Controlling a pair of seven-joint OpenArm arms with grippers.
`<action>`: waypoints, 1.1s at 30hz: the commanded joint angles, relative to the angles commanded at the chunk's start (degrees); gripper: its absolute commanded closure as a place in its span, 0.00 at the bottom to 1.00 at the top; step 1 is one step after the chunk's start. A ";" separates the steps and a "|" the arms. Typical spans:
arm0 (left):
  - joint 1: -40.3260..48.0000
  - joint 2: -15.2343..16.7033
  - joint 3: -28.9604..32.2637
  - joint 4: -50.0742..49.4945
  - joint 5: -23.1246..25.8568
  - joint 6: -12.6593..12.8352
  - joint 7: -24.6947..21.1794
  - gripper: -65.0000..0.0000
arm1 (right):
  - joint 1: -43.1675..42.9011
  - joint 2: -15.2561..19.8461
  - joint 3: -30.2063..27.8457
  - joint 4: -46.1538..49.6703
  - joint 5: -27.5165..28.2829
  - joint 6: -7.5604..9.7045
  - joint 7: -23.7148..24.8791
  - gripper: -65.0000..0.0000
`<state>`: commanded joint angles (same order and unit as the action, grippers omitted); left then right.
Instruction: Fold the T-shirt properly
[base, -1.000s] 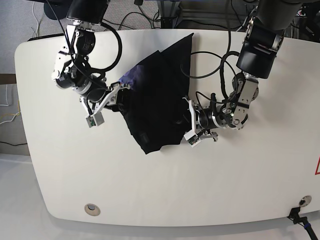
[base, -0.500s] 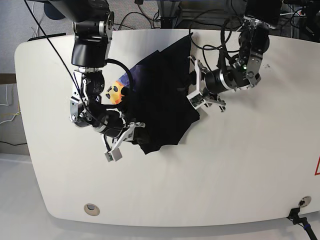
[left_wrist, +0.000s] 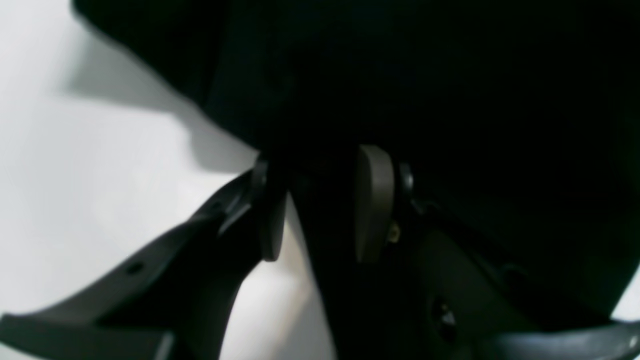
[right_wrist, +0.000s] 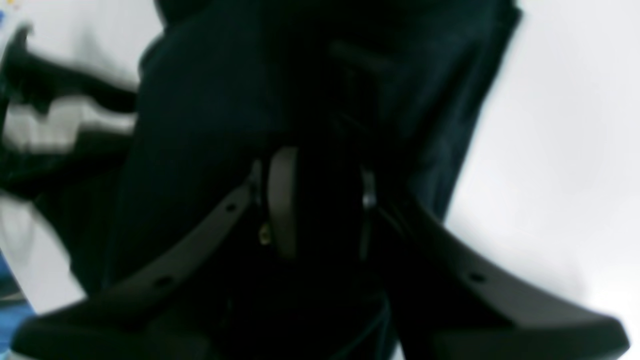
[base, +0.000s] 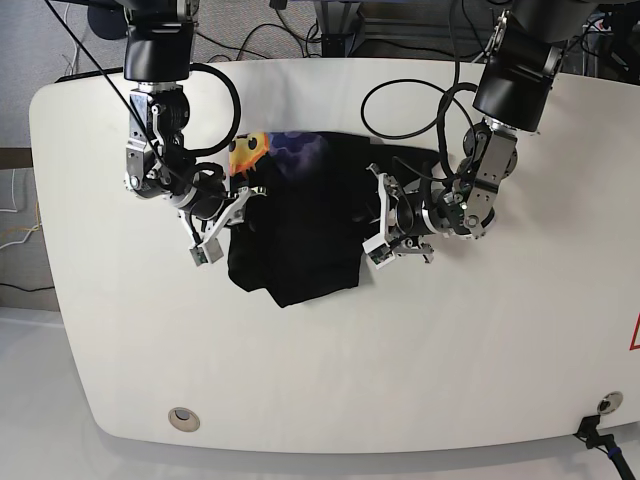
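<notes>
White table (base: 330, 370), both hands gripping T-shirt (base: 300, 225)

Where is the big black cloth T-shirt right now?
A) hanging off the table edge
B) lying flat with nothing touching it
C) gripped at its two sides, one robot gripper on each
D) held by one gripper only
C: the large black cloth T-shirt has the right gripper clamped on one side and the left gripper on the other, cloth between each one's pads.

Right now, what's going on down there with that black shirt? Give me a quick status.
Left gripper shut on the T-shirt. Right gripper shut on it too. Shirt bunched between them, orange print showing. Nothing in the way on the table.
</notes>
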<state>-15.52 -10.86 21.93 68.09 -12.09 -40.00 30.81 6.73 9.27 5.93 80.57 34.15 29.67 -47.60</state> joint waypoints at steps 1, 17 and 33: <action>0.00 0.00 0.00 0.00 0.00 0.00 0.00 0.69 | -0.09 -0.09 0.00 0.79 0.00 0.00 -0.70 0.78; 15.82 -3.60 -16.26 31.65 5.71 0.00 5.10 0.69 | -2.55 6.51 0.00 18.99 -0.70 -0.18 2.90 0.78; 56.18 -3.34 -32.88 47.38 10.90 0.00 -19.87 0.86 | -46.95 3.43 16.53 33.58 -15.21 -0.09 40.09 0.78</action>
<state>40.66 -14.20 -10.95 115.47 -1.19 -40.00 10.95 -40.22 12.70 22.46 114.15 18.95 29.58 -7.52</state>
